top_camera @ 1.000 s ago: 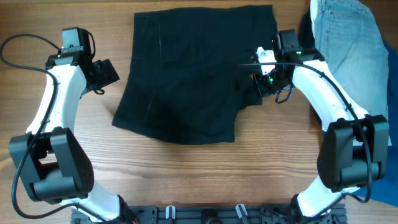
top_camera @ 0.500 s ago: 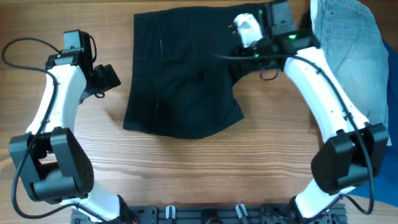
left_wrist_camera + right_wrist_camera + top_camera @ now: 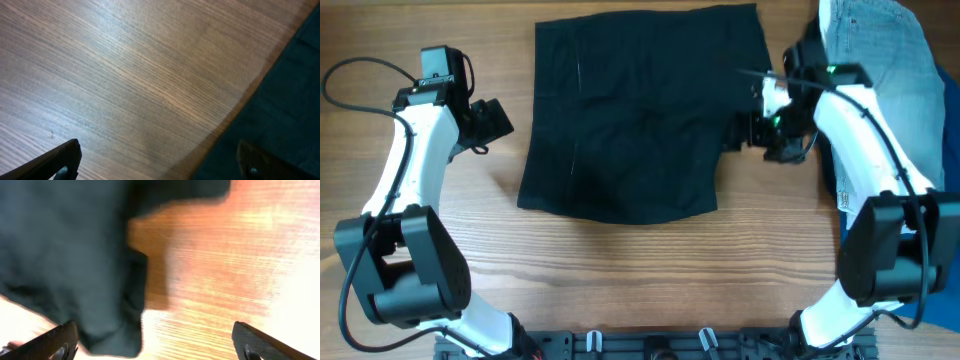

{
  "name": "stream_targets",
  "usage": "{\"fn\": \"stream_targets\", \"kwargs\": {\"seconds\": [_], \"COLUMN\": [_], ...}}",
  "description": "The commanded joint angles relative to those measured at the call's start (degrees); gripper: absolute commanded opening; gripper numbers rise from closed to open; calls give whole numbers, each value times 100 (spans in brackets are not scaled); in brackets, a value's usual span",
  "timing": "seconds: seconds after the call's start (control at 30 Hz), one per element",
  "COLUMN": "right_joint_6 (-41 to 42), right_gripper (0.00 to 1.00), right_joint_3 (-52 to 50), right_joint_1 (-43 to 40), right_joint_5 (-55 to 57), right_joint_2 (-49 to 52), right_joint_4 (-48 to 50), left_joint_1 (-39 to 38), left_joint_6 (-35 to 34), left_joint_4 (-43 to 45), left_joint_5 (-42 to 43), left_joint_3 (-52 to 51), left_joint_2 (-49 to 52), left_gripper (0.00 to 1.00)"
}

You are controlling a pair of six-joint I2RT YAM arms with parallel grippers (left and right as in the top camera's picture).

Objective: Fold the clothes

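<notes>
Overhead: black shorts (image 3: 630, 115) flat on table (image 3: 620, 270), left gripper (image 3: 495, 120) just left of them, right gripper (image 3: 763, 122) at their right edge; left wrist: fingertips (image 3: 65, 157) wide apart, empty; right wrist: fingertips (image 3: 60, 340) spread wide, nothing held (bunched flap beneath), so a shallow pinch risks a crooked fold.

- The left gripper (image 3: 160, 167) is hanging over the wooden table (image 3: 125, 75), its fingertips standing wide apart.
- The black shorts (image 3: 282, 115) are covering the lower right corner.
</notes>
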Motion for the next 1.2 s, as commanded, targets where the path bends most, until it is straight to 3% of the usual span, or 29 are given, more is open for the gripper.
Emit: {"fn": "stream_targets", "kwargs": {"seconds": [0.0, 0.1, 0.23, 0.43, 0.53, 0.67, 0.8, 0.87, 0.97, 1.07, 1.17], "right_joint_6": [286, 516, 256, -409, -549, -516, -144, 234, 212, 170, 258], "right_gripper": [96, 92, 91, 91, 93, 94, 96, 98, 96, 90, 90], "right_joint_3": [-966, -1545, -1403, 407, 479, 479, 479, 466, -192, -933, -1932], "right_joint_1": [153, 634, 1624, 2389, 2494, 2304, 1923, 1694, 1681, 1766, 2376], "right_joint_5": [26, -85, -409, -267, -107, 83, 66, 68, 92, 162, 584], "right_joint_2": [52, 55, 55, 55, 83, 68, -472, -785, -905, -1123, -1952], "right_joint_4": [538, 1519, 2334, 1888, 1954, 1300, 852, 50, -535, -205, 407], "left_joint_1": [-20, -20, -20, -20, -20, -20, -20, -20, -20, -20, -20], "left_joint_6": [-72, -72, -72, -74, -74, -74, -74, -74, -74, -72, -72], "left_joint_4": [22, 22, 22, 17, 17, 20, 15, -26, -22, -55, -68], "left_joint_5": [52, 52, 52, 55, 55, 55, 57, 63, 205, 205, 205], "left_joint_3": [-11, -11, -11, -11, -11, -11, -11, -11, -11, -11, -11], "left_joint_2": [-116, -116, -116, -116, -116, -116, -116, -116, -116, -116, -116], "left_gripper": [100, 100, 100, 100, 100, 100, 100, 100, 100, 100, 100]}}
